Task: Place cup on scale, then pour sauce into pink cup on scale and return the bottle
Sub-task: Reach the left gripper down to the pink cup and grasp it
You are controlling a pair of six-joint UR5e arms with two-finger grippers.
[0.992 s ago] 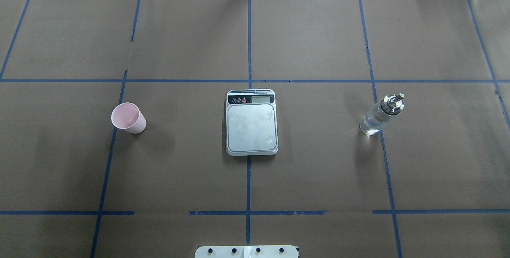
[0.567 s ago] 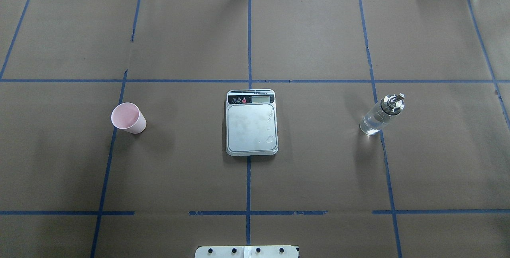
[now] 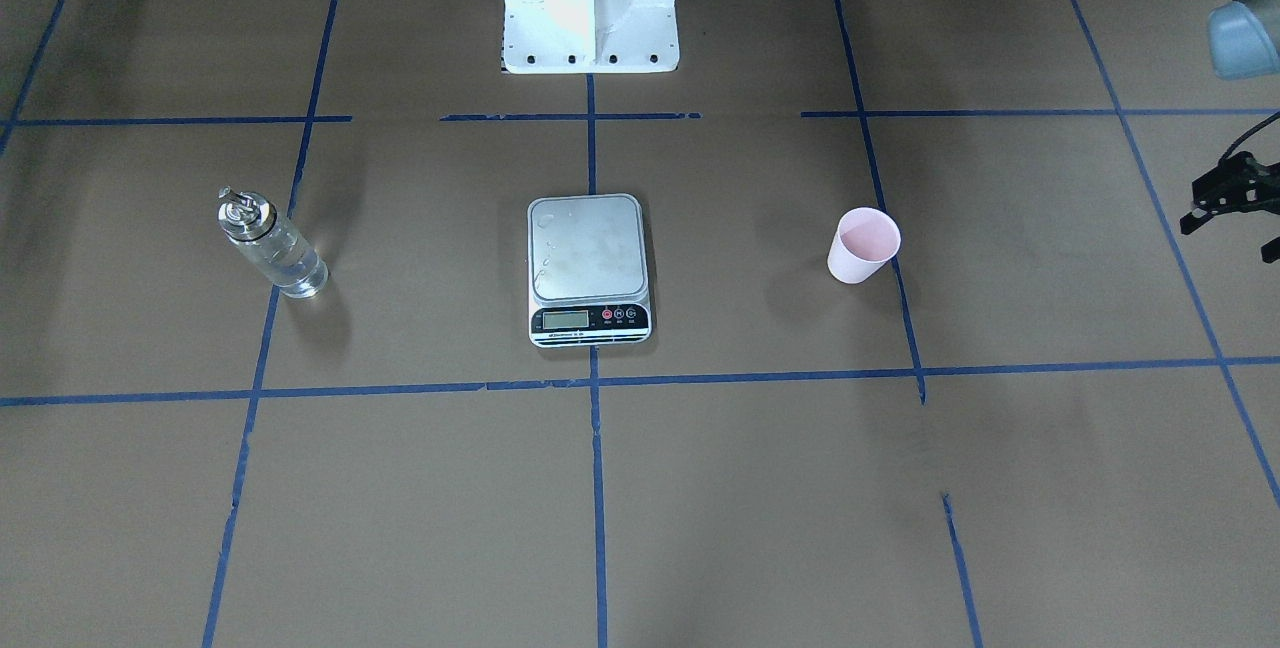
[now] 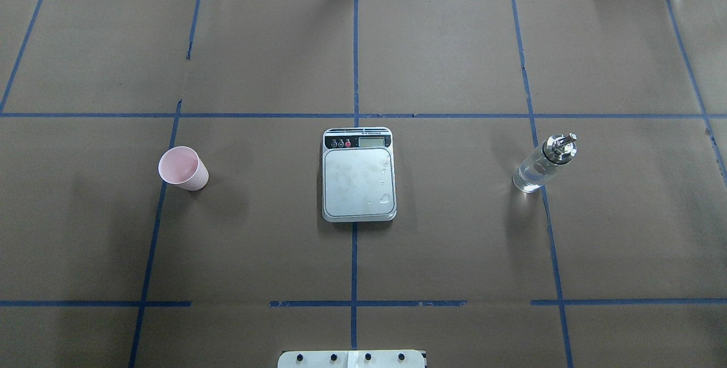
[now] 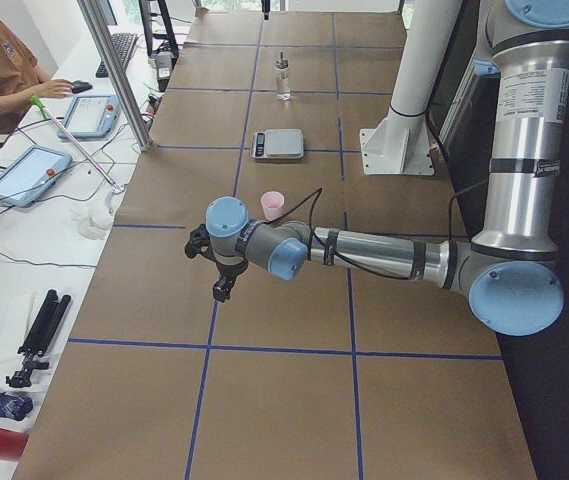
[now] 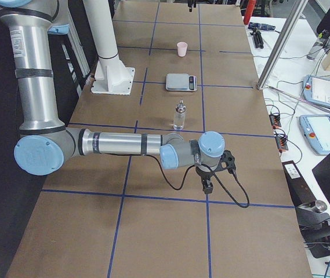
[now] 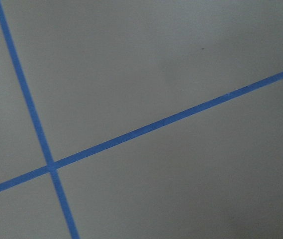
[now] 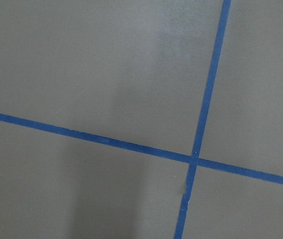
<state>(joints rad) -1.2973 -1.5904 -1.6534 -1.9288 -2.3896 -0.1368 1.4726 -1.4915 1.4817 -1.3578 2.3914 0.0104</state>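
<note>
nothing's been picked up yet as far as i can tell, so the step in hand is getting the small pale pink paper cup [image 4: 183,168] onto the flat kitchen scale with the square steel platform [image 4: 359,183]. the cup stands upright, mouth up, on a blue tape line [image 4: 161,203] in the robot's left half of the brown paper-covered bench [image 4: 454,243], well apart from the scale, which sits dead centre. the small clear glass bottle with the silver cap [image 4: 539,166] is well off on the right half, upright, with the clear watery sauce [image 4: 527,179] inside.

the left pincer [image 5: 220,285] hangs over bare bench out toward the left end, nowhere near the cup. the right pincer [image 6: 206,184] is the same deal at the other end. both are wide open, and the wrist cams just show tape.

my take: use the left arm, it's the closer one. the cup is thin paper, so squeeze the wall gently or it'll go oval and pop out. keep it level and set it mid-platform, clear of the display strip [image 4: 358,141] on the far side. there are a few droplets [image 4: 385,197] on the platform's right side, so i'd let go only once the cup sits flat, since a wet base might slide.
</note>
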